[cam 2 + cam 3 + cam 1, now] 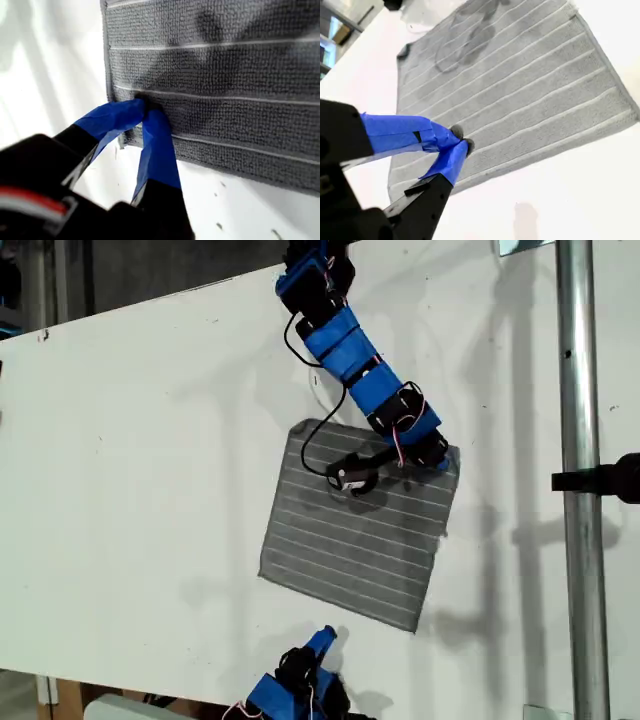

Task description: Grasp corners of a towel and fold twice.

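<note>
My first gripper (pixel 146 111), tips pinched together on a corner of the towel (pixel 355 530) lying flat mid-table, may slip off thin fabric; my second gripper (pixel 460 141) hovers closed, empty.

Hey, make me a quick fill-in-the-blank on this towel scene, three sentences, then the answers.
1. The grey towel carries thin stripes coloured ____.
2. In the first wrist view, my first gripper, the end effector with blue-taped fingers, has its tips at a ____ of the towel.
3. The towel lies ____ on the white table, with no fold in it yet.

Missing words: white; corner; flat
</note>
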